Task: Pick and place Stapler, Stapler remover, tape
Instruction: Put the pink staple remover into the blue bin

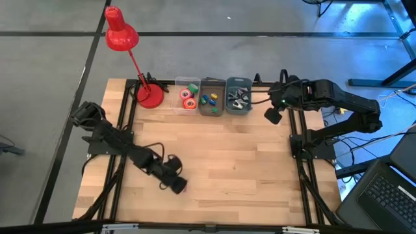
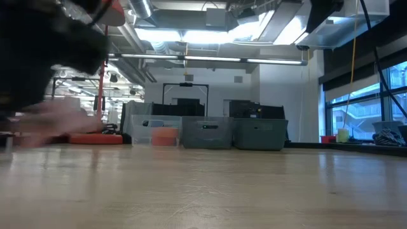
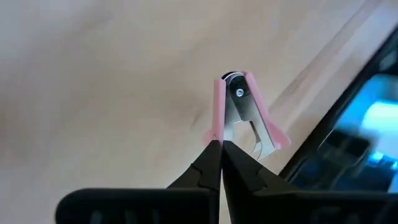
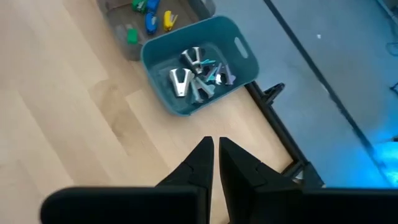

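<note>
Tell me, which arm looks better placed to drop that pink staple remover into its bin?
Probably the left: its gripper is shut on the pink staple remover, though low over the table's near side. The right gripper hangs beside the teal bin of removers, but holds nothing.

Lab/workshop: open ducts (image 2: 191,48), strip lights (image 2: 210,60), concrete floor (image 1: 52,78)

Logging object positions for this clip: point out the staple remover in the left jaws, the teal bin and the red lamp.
Staple remover (image 3: 245,115), left wrist view: its metal blade.
Teal bin (image 4: 239,46), right wrist view: its rim.
Red lamp (image 1: 120,36), high view: its shade.
</note>
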